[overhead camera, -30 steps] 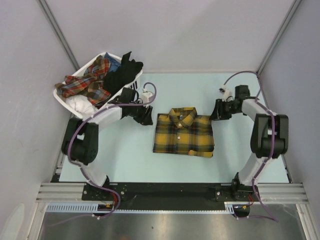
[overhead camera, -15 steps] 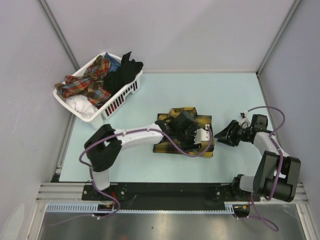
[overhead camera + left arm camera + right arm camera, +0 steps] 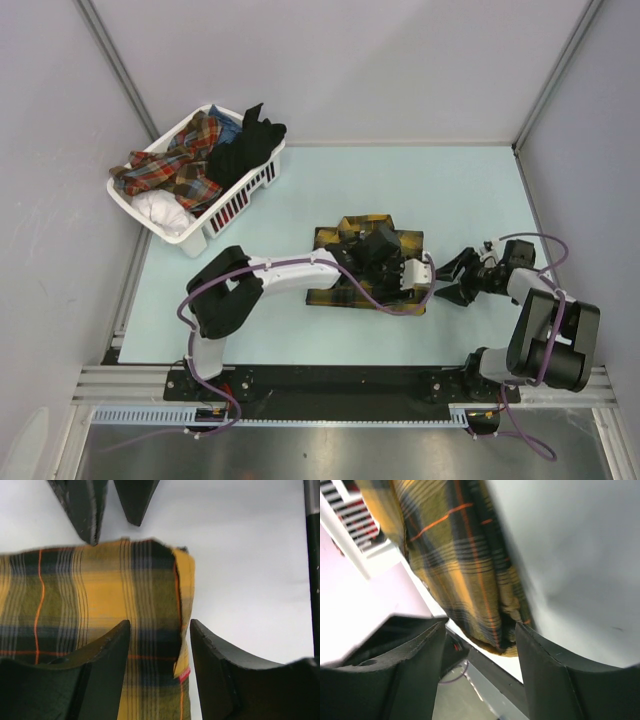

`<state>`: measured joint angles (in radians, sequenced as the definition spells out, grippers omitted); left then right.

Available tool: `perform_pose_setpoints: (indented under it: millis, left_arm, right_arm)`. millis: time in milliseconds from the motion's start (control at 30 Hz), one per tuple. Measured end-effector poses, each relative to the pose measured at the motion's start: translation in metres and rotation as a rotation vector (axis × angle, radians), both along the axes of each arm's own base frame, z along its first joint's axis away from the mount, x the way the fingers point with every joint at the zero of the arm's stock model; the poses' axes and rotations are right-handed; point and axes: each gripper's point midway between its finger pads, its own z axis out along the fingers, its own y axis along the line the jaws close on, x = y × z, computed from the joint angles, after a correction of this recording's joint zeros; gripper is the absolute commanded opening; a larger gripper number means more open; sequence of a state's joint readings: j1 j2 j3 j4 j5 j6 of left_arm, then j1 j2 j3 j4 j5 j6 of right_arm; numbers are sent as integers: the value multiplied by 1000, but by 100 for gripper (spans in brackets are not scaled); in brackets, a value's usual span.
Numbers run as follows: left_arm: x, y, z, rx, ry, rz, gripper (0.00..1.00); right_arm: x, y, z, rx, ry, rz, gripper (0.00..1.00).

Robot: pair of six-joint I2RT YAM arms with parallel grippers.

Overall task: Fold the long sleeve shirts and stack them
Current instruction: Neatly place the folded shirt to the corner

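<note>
Plaid shirt [image 3: 368, 268]: folded, flat at table [image 3: 470, 190] centre, collar toward far side; one on table.
Basket [image 3: 232, 208]: far left, heaped with clothes; one red plaid [image 3: 180, 165], plus dark, white and blue items, exact count unclear.
Left gripper [image 3: 159, 645]: reaching across shirt, spread, straddling right folded edge, nothing pinched.
Right gripper [image 3: 450, 279]: just beside shirt's right edge, spread, pointing at it, empty.
Step, judged: squaring or lifting folded stack from right side.
Do well: slide under all layers, pinch whole edge, lift both sides level, avoid unfolding.
</note>
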<state>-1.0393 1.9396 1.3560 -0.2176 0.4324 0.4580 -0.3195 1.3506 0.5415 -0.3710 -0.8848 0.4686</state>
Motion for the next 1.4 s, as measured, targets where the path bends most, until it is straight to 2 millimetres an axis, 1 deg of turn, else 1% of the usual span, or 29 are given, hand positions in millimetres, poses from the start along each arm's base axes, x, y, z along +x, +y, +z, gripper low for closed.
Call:
perform_pose_setpoints:
  millis: [67,167,233,300,367,433,467,500,533,567,600,667,700,733,800,867,933,1033,1100,1200,1300,1400]
  left_arm:
    - [-5,-9,3,-16,-39,-19,56]
    - [-17,-22,7,-38,-98,-61,55]
    - [-25,-31,9,-51,-139,-88,55]
    - [-31,-39,7,-54,-161,-106,56]
    - [-32,-50,1,-48,-179,-120,56]
    - [-28,-56,-10,-31,-186,-121,55]
    - [-25,-59,-19,-14,-190,-115,54]
    - [-23,-60,-26,0,-190,-113,47]
    - [-22,-59,-36,20,-188,-115,43]
    - [-22,-57,-46,45,-183,-114,39]
    - [-21,-58,-50,45,-180,-117,29]
    - [-16,-57,-49,48,-178,-107,19]
    - [-15,-56,-49,50,-174,-103,11]
    - [-15,-56,-49,48,-163,-104,8]
    - [-13,-55,-48,36,-133,-95,3]
    - [-10,-52,-44,17,-92,-83,1]
    - [-5,-49,-37,-2,-56,-66,1]
    - [4,-47,-21,-41,-24,-46,1]
    - [7,-46,-9,-66,-13,-38,1]
    - [8,-46,2,-89,-1,-32,1]
    - [10,-46,11,-109,3,-23,1]
    - [12,-46,14,-119,3,-20,3]
  right_arm:
    - [1,-7,-2,-4,24,-34,64]
    - [1,-17,-8,-6,70,-88,64]
    - [0,-19,-11,-4,100,-108,65]
    - [-2,-20,-15,-6,124,-118,66]
    - [-3,-20,-16,-2,143,-127,67]
    - [-4,-21,-17,0,154,-131,70]
    - [-4,-21,-18,1,161,-134,75]
    - [-4,-21,-18,3,165,-136,78]
    - [-4,-21,-19,4,168,-137,81]
    - [-4,-20,-19,7,173,-139,86]
    - [-4,-20,-19,8,176,-140,88]
    - [-3,-21,-19,9,176,-144,90]
    - [-3,-21,-19,8,173,-144,90]
    - [-2,-20,-19,7,170,-142,91]
    - [-1,-19,-20,5,164,-135,91]
    - [1,-17,-21,4,154,-125,91]
    - [5,-11,-22,7,143,-108,91]
    - [14,-1,-20,22,115,-86,89]
    - [22,7,-19,27,85,-70,89]
    - [32,18,-16,29,43,-49,86]
    - [40,26,-16,37,21,-40,81]
    - [46,30,-21,48,24,-55,77]
